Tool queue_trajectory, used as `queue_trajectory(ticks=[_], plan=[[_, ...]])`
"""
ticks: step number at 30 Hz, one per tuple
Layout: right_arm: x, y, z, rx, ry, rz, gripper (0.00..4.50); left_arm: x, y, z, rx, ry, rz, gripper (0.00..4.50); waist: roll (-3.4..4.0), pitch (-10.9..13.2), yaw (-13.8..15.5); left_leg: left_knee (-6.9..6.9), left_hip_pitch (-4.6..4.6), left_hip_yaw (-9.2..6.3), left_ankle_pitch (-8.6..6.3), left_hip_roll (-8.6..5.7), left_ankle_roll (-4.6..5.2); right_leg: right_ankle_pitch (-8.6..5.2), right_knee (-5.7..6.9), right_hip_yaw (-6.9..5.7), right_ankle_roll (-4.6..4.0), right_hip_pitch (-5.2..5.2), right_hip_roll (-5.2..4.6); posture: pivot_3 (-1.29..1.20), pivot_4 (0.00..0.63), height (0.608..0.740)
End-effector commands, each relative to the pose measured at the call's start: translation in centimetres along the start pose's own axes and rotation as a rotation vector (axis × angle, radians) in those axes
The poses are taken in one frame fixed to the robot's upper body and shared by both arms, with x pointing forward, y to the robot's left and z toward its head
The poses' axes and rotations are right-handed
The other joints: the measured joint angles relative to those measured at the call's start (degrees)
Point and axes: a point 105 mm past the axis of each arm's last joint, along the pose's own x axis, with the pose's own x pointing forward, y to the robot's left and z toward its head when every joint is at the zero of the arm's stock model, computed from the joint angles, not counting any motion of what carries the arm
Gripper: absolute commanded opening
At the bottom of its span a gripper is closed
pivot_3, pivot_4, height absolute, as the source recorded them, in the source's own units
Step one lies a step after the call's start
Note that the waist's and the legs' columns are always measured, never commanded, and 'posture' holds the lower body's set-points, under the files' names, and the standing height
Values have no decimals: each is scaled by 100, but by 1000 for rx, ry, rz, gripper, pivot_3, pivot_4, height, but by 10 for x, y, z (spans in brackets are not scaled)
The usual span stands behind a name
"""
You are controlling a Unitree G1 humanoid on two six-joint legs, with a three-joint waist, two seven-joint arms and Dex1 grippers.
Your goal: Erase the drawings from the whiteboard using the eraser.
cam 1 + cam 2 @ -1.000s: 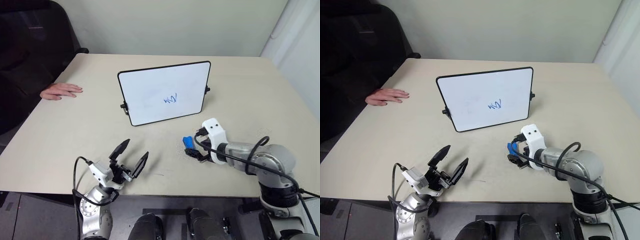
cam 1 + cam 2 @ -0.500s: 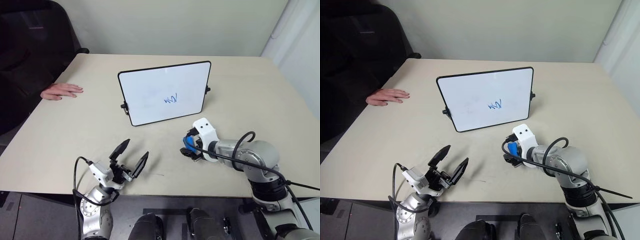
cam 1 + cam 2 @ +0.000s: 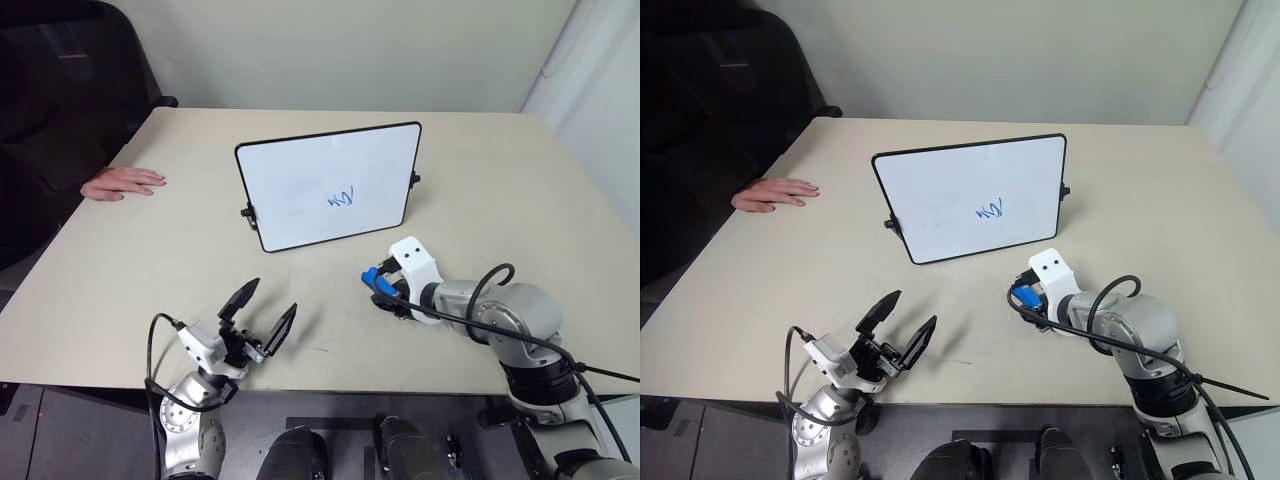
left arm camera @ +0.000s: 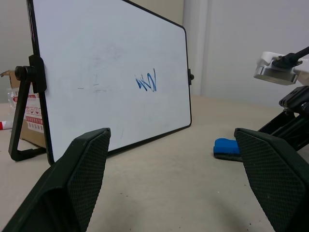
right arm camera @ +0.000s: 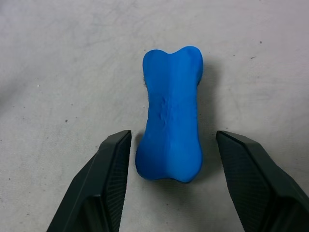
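The whiteboard (image 3: 300, 180) stands upright mid-table on its black frame, with the small blue drawings (image 3: 341, 198) low and right of centre on its face. In front of it to the right, the blue eraser (image 3: 371, 278) lies flat on the table. My right gripper (image 5: 172, 137) points down over the eraser (image 5: 170, 113), open, one finger on each side with a gap to both. My left gripper (image 3: 258, 315) hovers open near the table's front edge, facing the whiteboard (image 4: 111, 72); the drawings (image 4: 146, 81) and eraser (image 4: 227, 146) lie ahead of it.
A person's hand (image 3: 122, 181) rests on the table at the far left, beside a black chair (image 3: 70, 60). A cardboard box (image 4: 31, 108) sits behind the board. The table's front edge (image 3: 330, 385) runs just under both grippers.
My right wrist has rolled a little and its hand has shifted slightly over the eraser. The left arm, the board and the person's hand have kept still.
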Motion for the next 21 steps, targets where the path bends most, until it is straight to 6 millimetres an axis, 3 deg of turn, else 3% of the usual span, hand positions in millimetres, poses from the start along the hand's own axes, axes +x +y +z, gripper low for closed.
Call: queue_trajectory(ticks=[1, 9, 15, 21], plan=[[-4, 2, 2, -29, -22, 1, 2700, -5, -1, -8, -41, 28, 14, 4500, 0, 0, 0, 0, 0, -1, 0, 0, 0, 0, 0, 0, 0, 0, 0, 0, 150, 739], [-6, 0, 6, -41, -54, -2, 449, -5, -1, -9, -44, 29, 12, 4500, 0, 0, -1, -1, 0, -2, -1, 1, -2, 0, 0, 0, 0, -1, 1, 0, 150, 739], [-19, -3, 24, -72, -205, 10, 331, -5, 0, -10, -42, 35, 21, 4500, 3, 2, 1, -1, -2, -2, -1, 0, -2, 0, -1, 1, 0, -1, 0, 0, 150, 739], [-39, -9, 83, -4, -538, -8, 331, -5, 5, -12, -35, 41, 31, 4500, 12, 2, -13, -1, -1, -4, 7, 1, -10, 5, 1, 7, -9, -4, 1, 0, 150, 739]])
